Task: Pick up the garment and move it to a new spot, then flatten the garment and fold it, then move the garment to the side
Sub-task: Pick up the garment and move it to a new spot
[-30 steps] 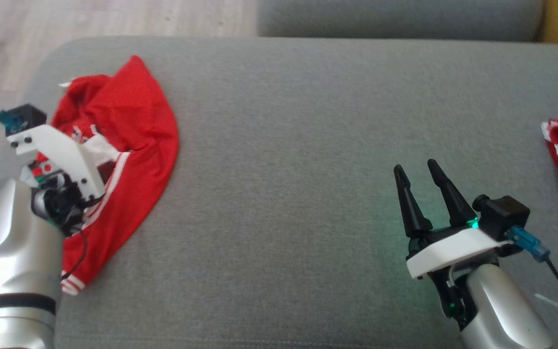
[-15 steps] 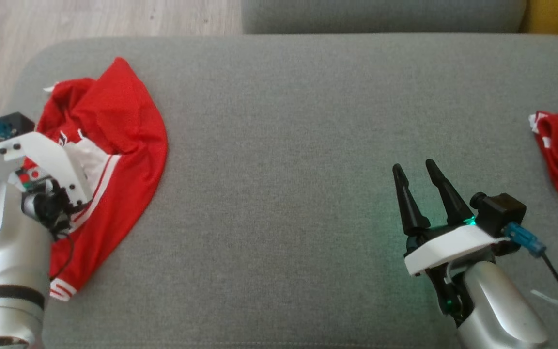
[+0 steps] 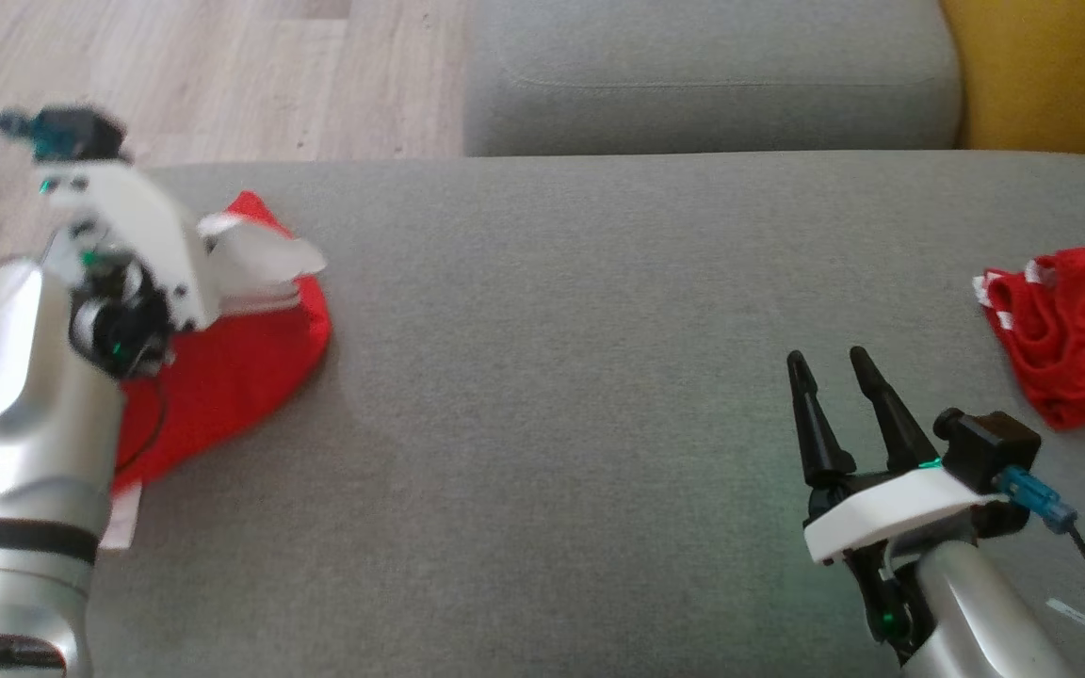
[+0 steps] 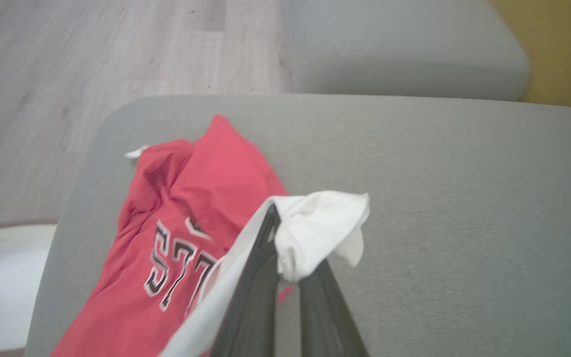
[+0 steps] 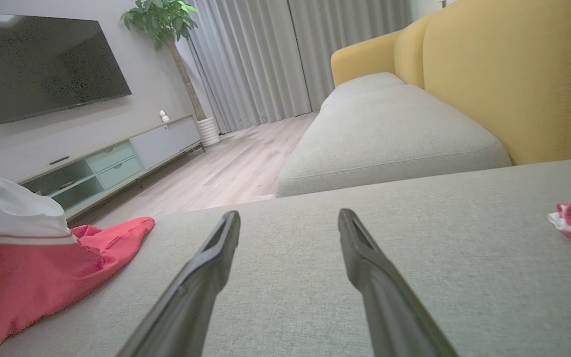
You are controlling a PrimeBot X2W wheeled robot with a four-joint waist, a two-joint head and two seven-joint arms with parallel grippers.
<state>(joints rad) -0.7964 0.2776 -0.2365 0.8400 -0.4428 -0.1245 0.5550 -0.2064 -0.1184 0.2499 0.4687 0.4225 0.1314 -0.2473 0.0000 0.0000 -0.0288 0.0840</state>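
The garment (image 3: 241, 367) is a red jersey with white trim and dark numerals, lying crumpled at the left end of the grey sofa seat (image 3: 552, 395). My left gripper (image 4: 288, 258) is shut on a white fold of the garment (image 4: 186, 233), and that fold is raised off the seat while the rest trails down. In the head view the left wrist mount hides its fingers. My right gripper (image 3: 827, 358) hovers open over the seat at the lower right, with nothing between its fingers (image 5: 206, 267). The lifted garment (image 5: 32, 277) also appears at the right wrist view's left edge.
A second red and white cloth (image 3: 1079, 330) lies bunched at the seat's right edge. Another grey cushion (image 3: 712, 85) and a yellow sofa back (image 3: 1051, 75) lie beyond. Wooden floor (image 3: 175, 75) borders the seat's left end. A TV and low cabinet (image 5: 117, 158) stand across the room.
My left gripper has shut on the garment's white fold and risen with it, pulling the cloth up off the seat. The head camera has shifted. The right gripper stays open in place.
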